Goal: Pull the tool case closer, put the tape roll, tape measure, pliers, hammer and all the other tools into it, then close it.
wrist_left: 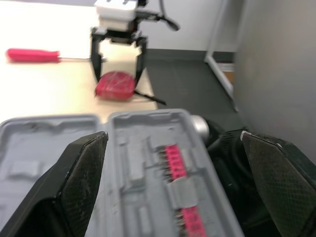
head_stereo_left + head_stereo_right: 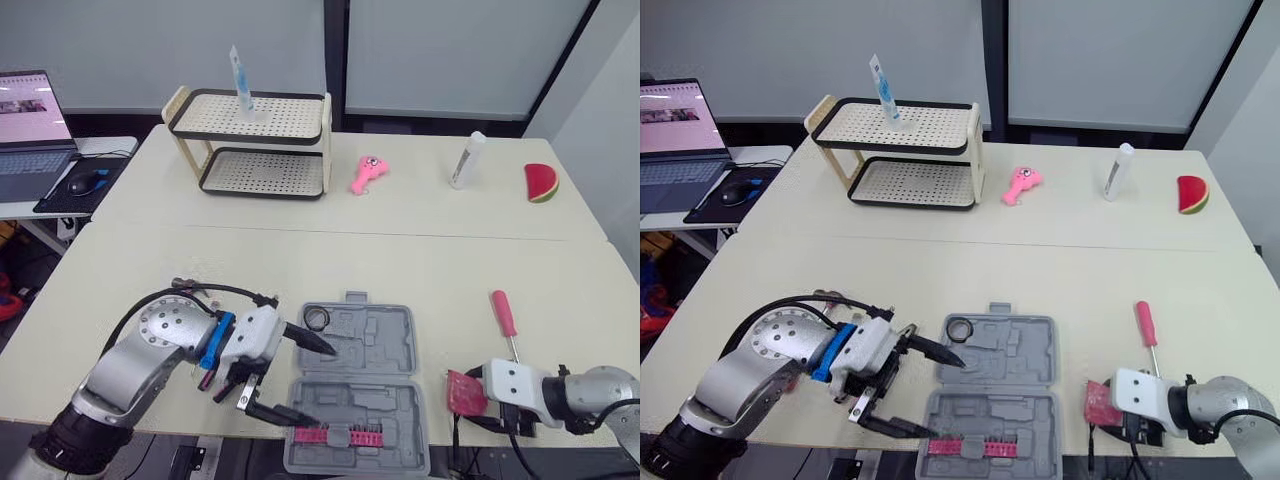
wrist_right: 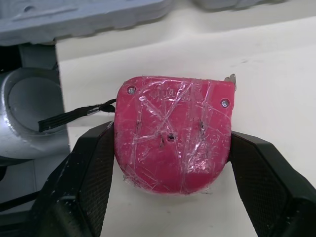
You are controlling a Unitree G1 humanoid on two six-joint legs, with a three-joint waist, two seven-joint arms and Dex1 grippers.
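Our case [image 2: 385, 335] is grey plastic and lies open in two halves at the near edge of the table [image 2: 300, 260]. A black tape roll [image 2: 316, 319] sits in the far half's left corner, and a strip of pink bits [image 2: 340, 436] lies in the near half. The left pincer [image 2: 318, 386] gapes wide at the case's left side, one finger over the far half and one at the near half, gripping nothing. Right of the case we see the right pincer [image 1: 118, 85] astride the red tape measure [image 2: 466, 391], a finger [image 3: 94, 168] pressed to each side as it lies on the table. We count one case, one tape roll, one tape measure and one pink-handled screwdriver [image 2: 505, 318].
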